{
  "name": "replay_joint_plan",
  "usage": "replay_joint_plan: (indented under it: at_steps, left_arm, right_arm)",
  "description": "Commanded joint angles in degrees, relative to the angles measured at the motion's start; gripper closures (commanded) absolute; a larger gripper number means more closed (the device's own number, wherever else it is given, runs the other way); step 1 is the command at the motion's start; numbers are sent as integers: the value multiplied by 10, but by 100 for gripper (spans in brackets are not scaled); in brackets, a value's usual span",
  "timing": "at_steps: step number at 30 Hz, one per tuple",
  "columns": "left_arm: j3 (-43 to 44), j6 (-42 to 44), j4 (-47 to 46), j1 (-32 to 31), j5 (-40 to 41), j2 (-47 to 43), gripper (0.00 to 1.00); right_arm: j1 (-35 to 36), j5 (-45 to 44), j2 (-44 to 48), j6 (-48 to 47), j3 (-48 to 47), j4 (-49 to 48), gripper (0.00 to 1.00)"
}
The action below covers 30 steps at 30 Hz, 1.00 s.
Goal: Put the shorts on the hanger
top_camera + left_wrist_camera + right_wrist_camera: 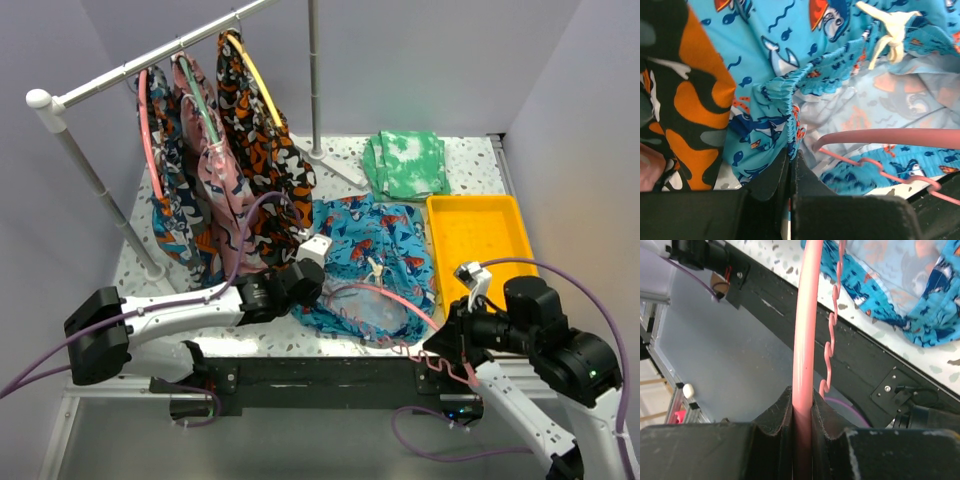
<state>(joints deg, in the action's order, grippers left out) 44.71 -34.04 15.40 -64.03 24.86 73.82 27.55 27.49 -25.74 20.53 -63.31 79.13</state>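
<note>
Shorts (375, 262) lie crumpled mid-tabletop (465, 155). Their 9 o'clock edge is partly hidden by the left gripper (790, 167), whose fingers are pressed together on the elastic waistband. The hanger (802, 340) crosses the shorts' 6 o'clock side, its arch clamped between the right gripper's (801, 412) fingers at 5 o'clock. Its far end sits inside the waistband.

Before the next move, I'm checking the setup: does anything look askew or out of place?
The coral-pink hanger sticks out past the table's near edge, clamped by the right gripper; its far end lies inside the bunched shark-print shorts.
</note>
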Motion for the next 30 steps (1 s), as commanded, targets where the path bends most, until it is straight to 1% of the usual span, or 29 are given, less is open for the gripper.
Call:
replay_joint_plan:
  at_steps: [1,2,3,5,8,10,12,14,16,18,21,24,28,30]
  left_arm:
    - [47,61,1,-20,19,-3,100]
    - [63,64,13,-32,28,1,100]
    - [73,66,25,-41,54,11,100]
    - [105,63,79,-69,86,31,100]
    - [135,31,154,-101,153,51,100]
    - [151,0,208,-107,185,57,100]
    - [159,-12,230,-109,211,59,100]
    - [181,-27,268,-117,227,57,100]
    - [201,-37,291,-130,245,55,100]
    - [208,-34,293,-138,243,47,100]
    - [210,-10,271,-145,217,33,100]
    - [212,-4,262,-145,219,17,100]
    - [230,-11,304,-145,247,10,100]
    - [238,-7,310,-145,240,5,100]
  right_arm:
    - [0,45,19,4,17,-90,100]
    - [-1,49,24,7,21,-106,100]
    - [0,50,33,8,25,-120,100]
    - [0,51,45,19,42,-169,100]
    - [0,58,81,44,78,-247,100]
    - [0,77,100,54,109,-295,100]
    - [0,104,111,66,141,-330,100]
    - [0,126,132,81,186,-386,100]
    - [-1,128,157,89,219,-422,100]
    - [0,122,162,89,235,-434,100]
    - [0,119,157,82,256,-449,100]
    - [0,112,152,61,260,-433,100]
    - [0,137,149,28,256,-394,100]
    - [0,142,152,21,252,-384,100]
